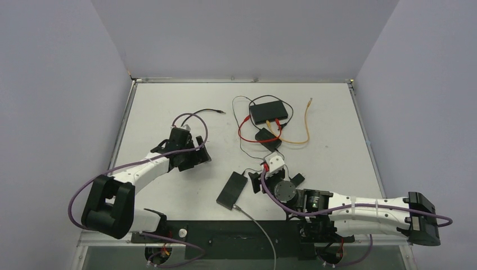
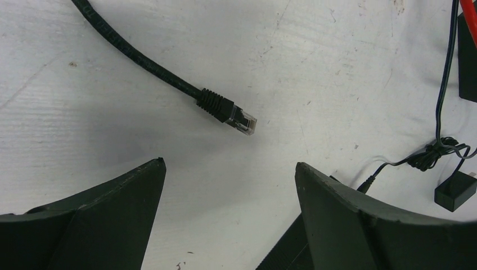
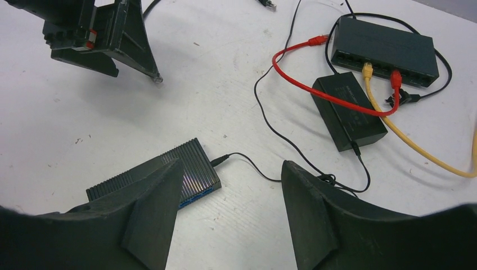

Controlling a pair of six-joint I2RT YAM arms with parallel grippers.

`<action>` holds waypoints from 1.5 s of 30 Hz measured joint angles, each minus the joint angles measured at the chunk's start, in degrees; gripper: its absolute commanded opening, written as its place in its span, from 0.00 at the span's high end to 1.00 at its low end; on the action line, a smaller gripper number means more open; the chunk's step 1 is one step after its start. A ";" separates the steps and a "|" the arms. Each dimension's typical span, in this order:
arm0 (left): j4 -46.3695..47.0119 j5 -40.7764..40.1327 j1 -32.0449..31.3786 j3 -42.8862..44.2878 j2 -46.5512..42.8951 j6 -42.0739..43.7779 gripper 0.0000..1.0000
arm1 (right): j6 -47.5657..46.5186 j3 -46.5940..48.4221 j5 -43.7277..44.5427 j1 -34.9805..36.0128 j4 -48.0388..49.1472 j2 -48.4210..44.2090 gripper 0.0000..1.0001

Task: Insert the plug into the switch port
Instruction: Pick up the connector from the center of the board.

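The plug is lying loose on the table, just ahead of the left gripper, whose jaws are standing released and empty. The pick-up seems to be pending: lowering and closing on the plug's boot comes next. The right gripper is hovering beside the ribbed box, jaws released. No writing is showing legibly.

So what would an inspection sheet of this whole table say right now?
Surface: white table, lightly marked.
Job's things: plug lying loose; switch at the far side, two ports taken.
Clutter: adapter; ribbed box.
Grippers: left gripper open, short of the plug; right gripper open, empty.
Cables: red cable and yellow cable in the switch; thin black leads loose.
Surroundings: plain walls; nothing else seen.
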 measured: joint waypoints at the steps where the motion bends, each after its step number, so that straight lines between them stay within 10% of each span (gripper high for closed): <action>1: 0.59 0.28 0.07 0.22 0.96 -0.17 0.18 | 0.00 -0.28 0.02 0.00 0.00 -0.46 0.40; 37: 14.01 8.74 4.02 4.17 16.87 -7.19 0.99 | 0.63 -6.14 0.81 -0.37 -0.96 -9.79 0.39; 45: 16.24 9.68 4.31 2.86 16.52 -7.19 1.00 | 0.63 -6.14 0.81 -0.37 -0.96 -9.68 0.39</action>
